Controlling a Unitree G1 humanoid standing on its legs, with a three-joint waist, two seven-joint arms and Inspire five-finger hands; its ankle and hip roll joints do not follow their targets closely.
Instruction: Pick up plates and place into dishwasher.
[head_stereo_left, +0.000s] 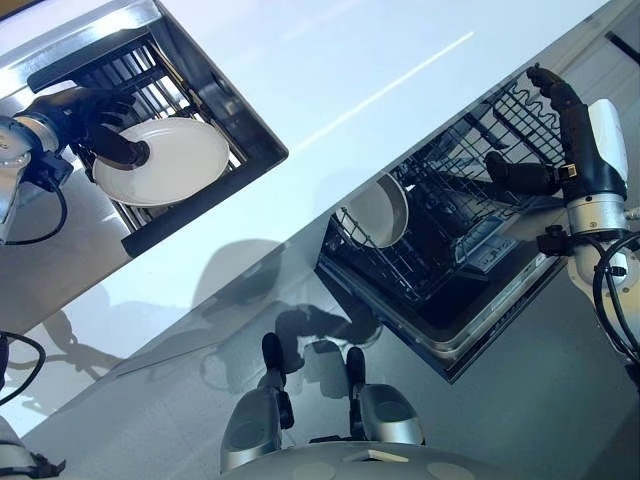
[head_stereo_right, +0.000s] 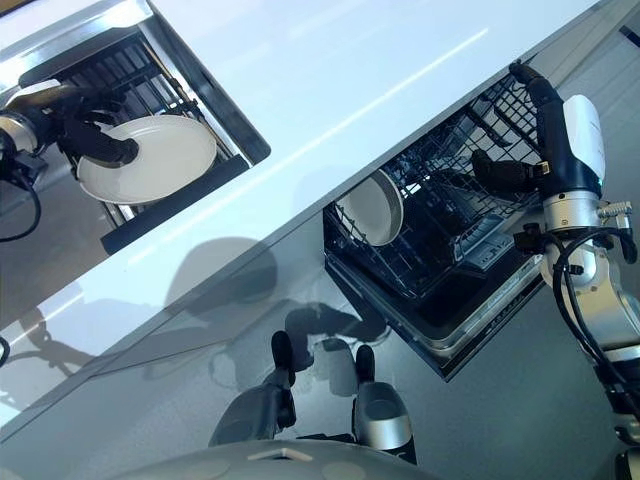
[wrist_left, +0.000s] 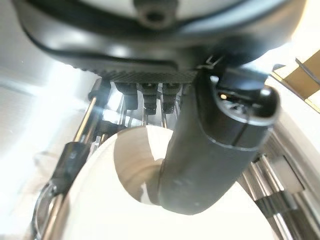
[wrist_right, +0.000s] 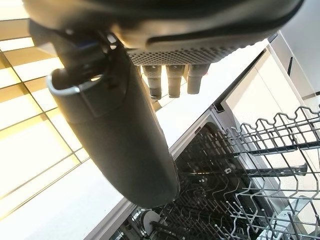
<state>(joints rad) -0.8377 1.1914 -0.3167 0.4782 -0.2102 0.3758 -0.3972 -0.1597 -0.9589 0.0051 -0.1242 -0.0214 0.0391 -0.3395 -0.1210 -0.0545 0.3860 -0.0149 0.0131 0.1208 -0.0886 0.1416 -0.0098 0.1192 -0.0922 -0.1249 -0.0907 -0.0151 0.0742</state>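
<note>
Left wrist view: thumb on a plate

Left hand (head_stereo_left: 88, 122) is open at the white plate (head_stereo_left: 170, 160) over the sink rack (head_stereo_left: 140, 70), thumb on its face, fingers extended past the rim. Right hand (head_stereo_left: 545, 150) hangs empty over the dishwasher rack (head_stereo_left: 470, 215), fingers loosely extended. Another plate (head_stereo_left: 380, 212) stands in that rack.

A white plate (head_stereo_left: 375, 212) stands upright in the dishwasher's wire rack (head_stereo_left: 450, 240).
</note>
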